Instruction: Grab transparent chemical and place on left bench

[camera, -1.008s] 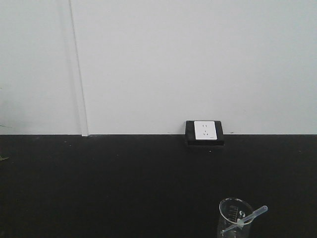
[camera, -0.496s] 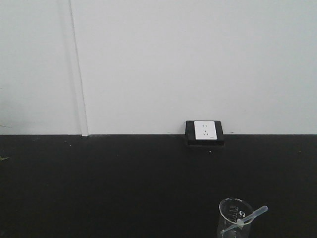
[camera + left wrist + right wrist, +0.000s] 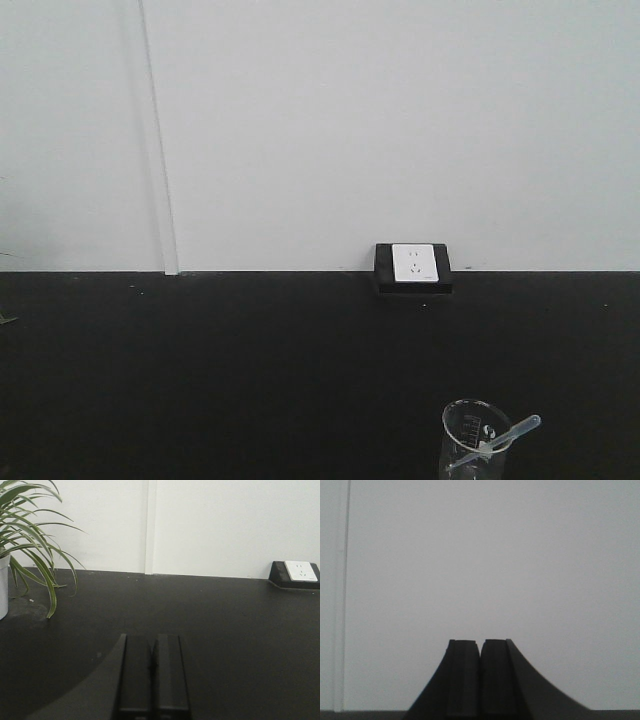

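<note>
Nearest, from the left wrist: left gripper (image 3: 152, 647), black fingers pressed flat together, nothing between them, hovering above the matte black benchtop (image 3: 225, 630). Same with the right gripper (image 3: 480, 647): fingers closed against each other, clamping nothing, pointed at the bare white wall (image 3: 480, 555).

From the front, at the near edge of the benchtop toward its right end: clear glass beaker (image 3: 468, 445), upright, base cut off by the frame. Inside it, the transparent chemical (image 3: 518, 428), a translucent dropper pipette, leaning rightward, stem down in the glass, bulb poking out past the rim. White printed graduations on the beaker, too small to read.

Farther back, at the rear edge against the wall: wall socket (image 3: 414, 263), white faceplate in a black wedge housing, no legible marking. Toward the rear left, seen from the left wrist: potted plant (image 3: 30, 540), striped green leaves drooping around a white pot (image 3: 2, 587). Behind everything, white wall with a thin vertical trim strip (image 3: 160, 150).
</note>
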`<state>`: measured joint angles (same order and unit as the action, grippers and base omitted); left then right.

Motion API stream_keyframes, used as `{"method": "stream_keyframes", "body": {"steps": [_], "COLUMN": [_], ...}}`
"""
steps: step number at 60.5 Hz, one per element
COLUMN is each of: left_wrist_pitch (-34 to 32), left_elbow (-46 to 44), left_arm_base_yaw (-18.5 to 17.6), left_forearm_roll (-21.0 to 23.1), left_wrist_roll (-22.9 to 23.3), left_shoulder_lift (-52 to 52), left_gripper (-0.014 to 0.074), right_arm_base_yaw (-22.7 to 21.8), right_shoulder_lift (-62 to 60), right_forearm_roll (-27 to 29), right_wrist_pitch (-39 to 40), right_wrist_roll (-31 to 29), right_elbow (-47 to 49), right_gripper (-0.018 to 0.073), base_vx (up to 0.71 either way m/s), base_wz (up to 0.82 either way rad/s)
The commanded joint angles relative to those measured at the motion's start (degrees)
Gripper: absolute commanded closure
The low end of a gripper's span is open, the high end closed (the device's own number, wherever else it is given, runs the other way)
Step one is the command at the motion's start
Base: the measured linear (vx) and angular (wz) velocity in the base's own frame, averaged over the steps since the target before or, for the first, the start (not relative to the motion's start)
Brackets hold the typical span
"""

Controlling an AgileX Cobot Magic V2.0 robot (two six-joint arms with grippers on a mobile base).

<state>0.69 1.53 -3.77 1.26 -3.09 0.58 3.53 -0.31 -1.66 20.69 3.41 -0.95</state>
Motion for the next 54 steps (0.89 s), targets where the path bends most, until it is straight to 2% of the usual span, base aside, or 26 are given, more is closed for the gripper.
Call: {"method": "stream_keyframes", "body": {"steps": [1,17,22,30,41,48,54], "left_wrist_pitch": [-4.5,-4.5,-4.5,-4.5,-4.5,-4.5,-4.5], "left_elbow": [0.9,0.9,0.9,0.9,0.9,0.9,0.9], "left_arm_base_yaw": [-0.1,-0.1,-0.1,-0.1,-0.1,-0.1,-0.1], "left_forearm_roll": [0.0,0.0,0.0,0.0,0.0,0.0,0.0], "left_wrist_roll": [0.4,0.4,0.4,0.4,0.4,0.4,0.4], "left_shoulder_lift": [1.1,1.1,1.1,1.1,1.1,1.1,1.1], "left_gripper": [0.0600,0.0600,0.0600,0.0600,0.0600,0.0600,0.0600], "right_arm_base_yaw": [-0.3,-0.3,-0.3,-0.3,-0.3,-0.3,-0.3], "right_shoulder_lift": [2.4,21.1,30.0,42.5,56.6,64.0,68.8], "right_forearm_roll": [1.7,-0.1,0.0,0.5,2.2,2.2,2.2], "right_wrist_pitch": [4.0,-11.5,-12.7,-9.8,0.0,5.7,9.3], "right_wrist_roll": [2.3,0.8,0.9,1.3,1.3,1.4,1.8], "right_elbow": [5.3,19.9,23.4,26.4,27.4,27.4,27.4], "right_gripper": [0.0566,0.0557,0.0554,0.0545,0.0509,0.0449,0.0363], "base_vx": [0.00,0.00,0.00,0.00,0.00,0.00,0.00], "base_wz": [0.00,0.00,0.00,0.00,0.00,0.00,0.00]}}
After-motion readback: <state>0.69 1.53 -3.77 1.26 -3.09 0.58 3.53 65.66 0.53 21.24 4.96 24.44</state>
